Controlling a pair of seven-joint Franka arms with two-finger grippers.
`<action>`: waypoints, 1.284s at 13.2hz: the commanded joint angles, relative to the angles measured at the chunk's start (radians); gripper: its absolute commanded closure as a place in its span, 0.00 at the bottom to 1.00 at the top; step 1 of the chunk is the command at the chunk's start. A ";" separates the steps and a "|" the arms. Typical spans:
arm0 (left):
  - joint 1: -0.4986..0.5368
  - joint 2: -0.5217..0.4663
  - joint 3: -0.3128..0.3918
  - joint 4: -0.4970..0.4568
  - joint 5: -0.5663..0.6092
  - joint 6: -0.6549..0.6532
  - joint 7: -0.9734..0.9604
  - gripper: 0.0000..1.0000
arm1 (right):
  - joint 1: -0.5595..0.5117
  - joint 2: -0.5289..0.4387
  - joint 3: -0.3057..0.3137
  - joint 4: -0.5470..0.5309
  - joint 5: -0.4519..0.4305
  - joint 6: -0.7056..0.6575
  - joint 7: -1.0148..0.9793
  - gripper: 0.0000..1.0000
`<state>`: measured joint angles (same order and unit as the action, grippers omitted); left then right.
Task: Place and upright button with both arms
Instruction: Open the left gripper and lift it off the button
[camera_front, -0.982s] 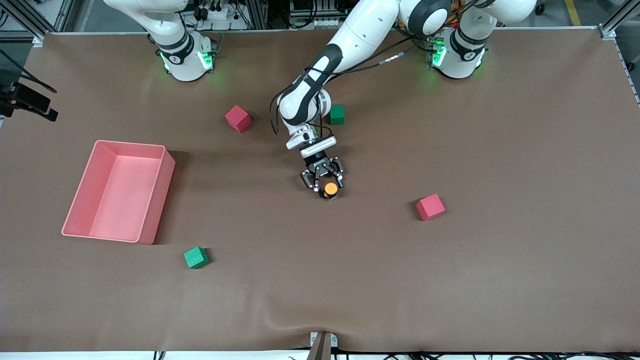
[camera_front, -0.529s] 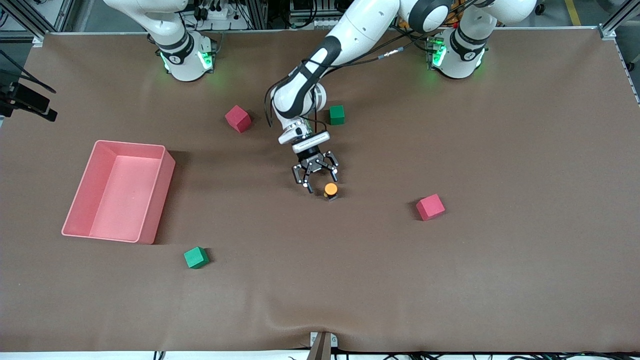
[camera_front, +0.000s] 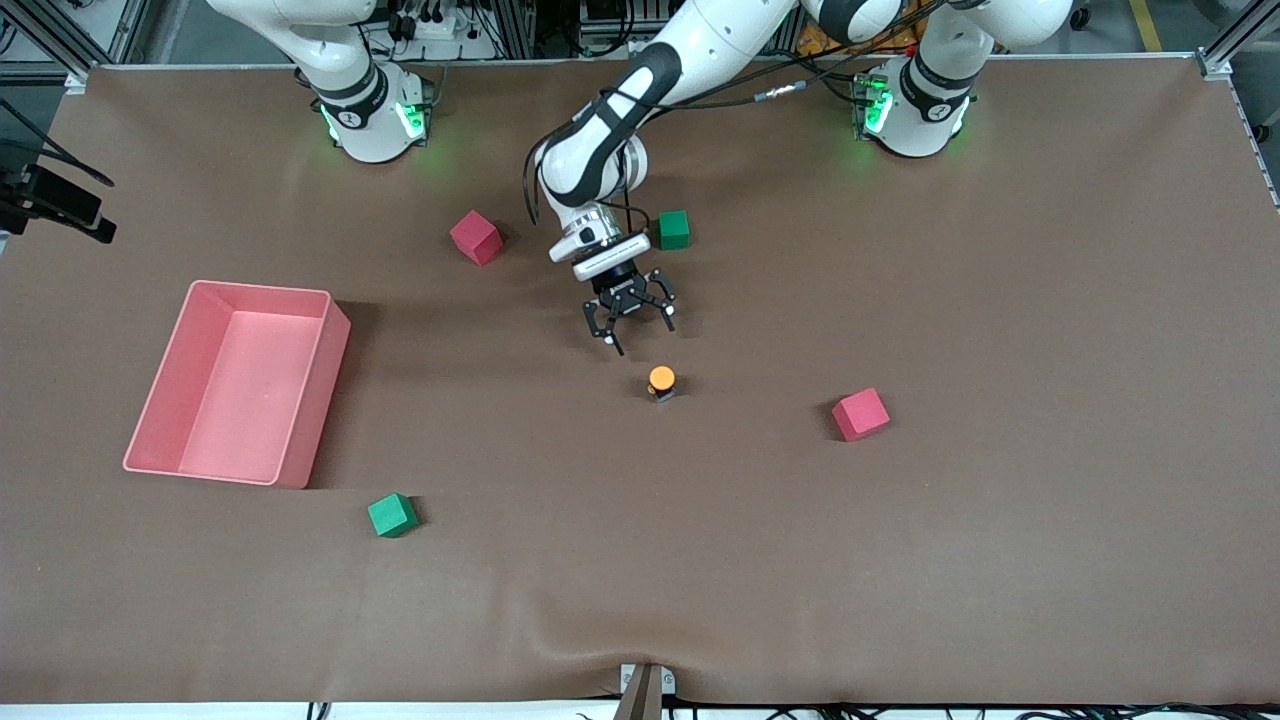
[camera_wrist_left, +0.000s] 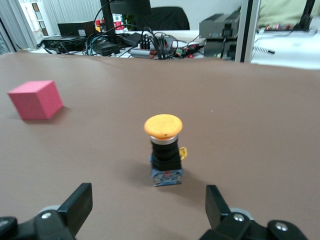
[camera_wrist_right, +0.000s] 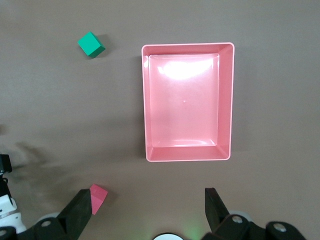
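Stands free on the brown surface (camera_front: 1000, 550): push-button switch (camera_front: 661, 382), orange cap up, long axis vertical, already upright. Farther from the front camera, left gripper (camera_front: 630, 321), jaws spread wide and empty, button straight ahead between them. Waits high over the pink bin (camera_wrist_right: 188, 102): right gripper (camera_wrist_right: 146, 216), jaws spread.

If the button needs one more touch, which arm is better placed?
Left, probably. The left gripper hangs open just over the table beside the upright button, which its wrist view frames between the fingers. The right gripper waits high over the pink bin, open.
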<state>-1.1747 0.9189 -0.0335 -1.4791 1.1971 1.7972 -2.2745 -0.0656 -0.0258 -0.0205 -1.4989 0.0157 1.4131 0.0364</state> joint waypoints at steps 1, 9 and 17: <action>0.001 -0.110 -0.044 -0.078 -0.069 -0.025 0.105 0.00 | 0.000 0.006 0.011 0.006 0.010 -0.006 0.014 0.00; 0.194 -0.408 -0.049 -0.009 -0.437 -0.018 0.582 0.00 | 0.001 0.006 0.011 0.008 0.010 -0.009 0.014 0.00; 0.580 -0.509 -0.068 0.074 -0.706 0.065 1.100 0.00 | 0.000 0.004 0.011 0.008 0.009 -0.009 0.013 0.00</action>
<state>-0.7108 0.4549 -0.0727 -1.3994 0.5687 1.8229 -1.3149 -0.0612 -0.0196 -0.0120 -1.4989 0.0162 1.4127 0.0364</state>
